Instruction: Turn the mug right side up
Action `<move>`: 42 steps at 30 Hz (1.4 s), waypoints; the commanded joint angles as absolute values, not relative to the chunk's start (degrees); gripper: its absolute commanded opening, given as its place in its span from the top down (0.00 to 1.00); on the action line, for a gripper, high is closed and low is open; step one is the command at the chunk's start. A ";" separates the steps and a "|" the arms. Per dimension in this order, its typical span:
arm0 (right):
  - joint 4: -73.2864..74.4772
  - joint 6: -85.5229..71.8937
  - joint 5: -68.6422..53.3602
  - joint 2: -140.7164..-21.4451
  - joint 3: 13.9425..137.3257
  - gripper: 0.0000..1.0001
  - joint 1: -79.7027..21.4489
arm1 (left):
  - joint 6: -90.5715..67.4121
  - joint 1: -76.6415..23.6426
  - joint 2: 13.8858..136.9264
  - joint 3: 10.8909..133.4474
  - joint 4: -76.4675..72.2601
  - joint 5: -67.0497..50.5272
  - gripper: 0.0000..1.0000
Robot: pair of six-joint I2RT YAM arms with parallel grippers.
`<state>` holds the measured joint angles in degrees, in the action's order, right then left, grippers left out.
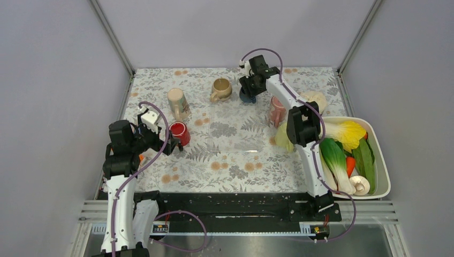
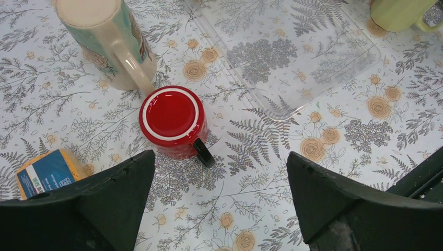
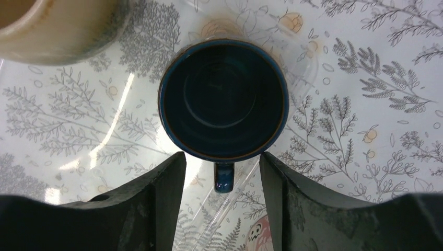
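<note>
A red mug (image 1: 179,133) stands upside down on the floral tablecloth, its white-ringed base up (image 2: 173,121) and its black handle (image 2: 202,152) pointing toward my left gripper. My left gripper (image 2: 219,175) is open and empty, just short of the mug, also seen in the top view (image 1: 172,145). My right gripper (image 1: 249,90) hovers at the far side over a dark blue mug (image 3: 223,99) that stands upright. Its jaws are open on either side of the blue handle (image 3: 223,178) without touching it (image 3: 219,180).
A tall cream mug (image 1: 178,103) stands base up beside the red mug (image 2: 102,39). A tan mug (image 1: 221,89) is upright, and a pink mug (image 1: 277,111) stands on the table. A clear tray (image 1: 235,151) lies mid-table. A white bin (image 1: 381,160) of vegetables sits right. A sponge (image 2: 49,170) lies near left.
</note>
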<state>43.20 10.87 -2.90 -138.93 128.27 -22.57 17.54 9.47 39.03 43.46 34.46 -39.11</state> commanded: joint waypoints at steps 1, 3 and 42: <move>43.29 10.99 -0.68 -140.59 133.47 0.37 -23.16 | 18.54 9.88 38.15 43.16 33.39 -41.23 0.01; 43.32 10.90 -0.33 -141.30 134.70 0.37 -23.11 | 18.54 10.02 38.05 43.16 33.40 -41.23 0.01; 31.09 20.30 -8.86 -53.59 54.53 0.16 -23.11 | 13.34 7.25 58.22 47.63 28.06 -21.94 0.01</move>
